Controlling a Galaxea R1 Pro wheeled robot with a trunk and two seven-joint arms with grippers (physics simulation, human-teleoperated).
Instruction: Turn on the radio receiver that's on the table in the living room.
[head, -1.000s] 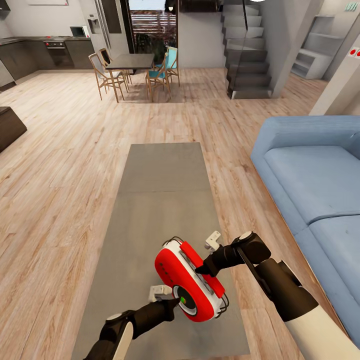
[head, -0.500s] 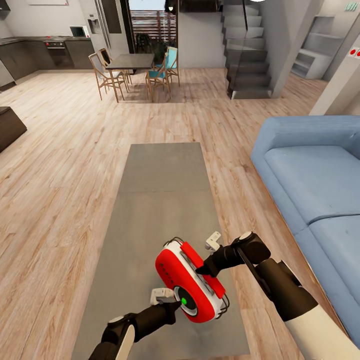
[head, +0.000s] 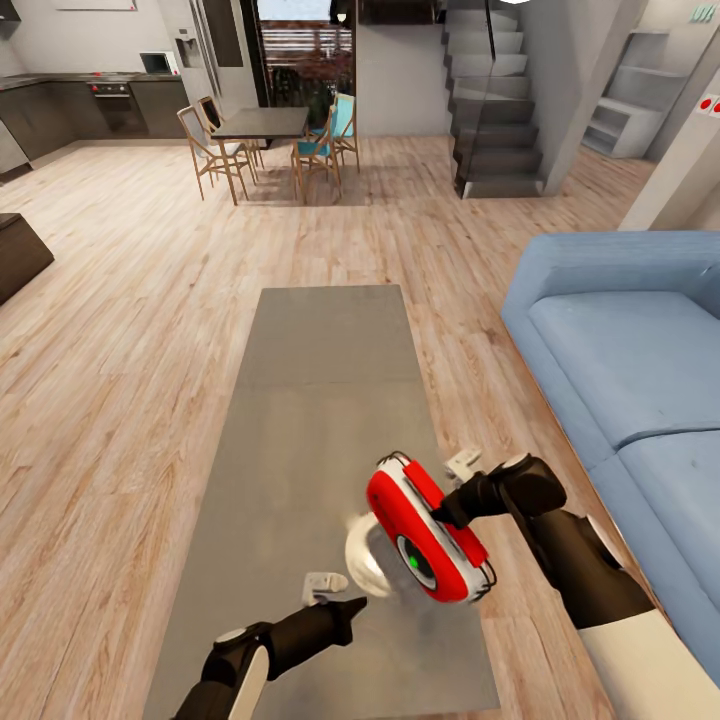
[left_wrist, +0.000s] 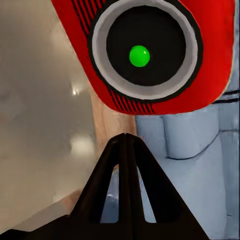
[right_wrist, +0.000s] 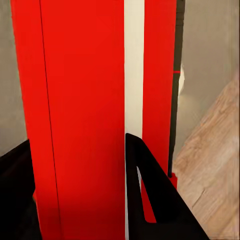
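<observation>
The radio is held clamped in the right gripper above the table, dial toward seven o'clock. The left gripper, jaws together, is seen at seven o'clock of it, apart.

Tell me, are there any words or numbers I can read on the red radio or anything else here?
None can be read.
The radio receiver: a green dot and stripes, no letters.
Green sign high on the far wall: too small and blurred.
Red marks on the right-hand wall: only red shapes show.

Bright, even rendered light; glossy table shows soft glare, and the moving radio is blurred.
</observation>
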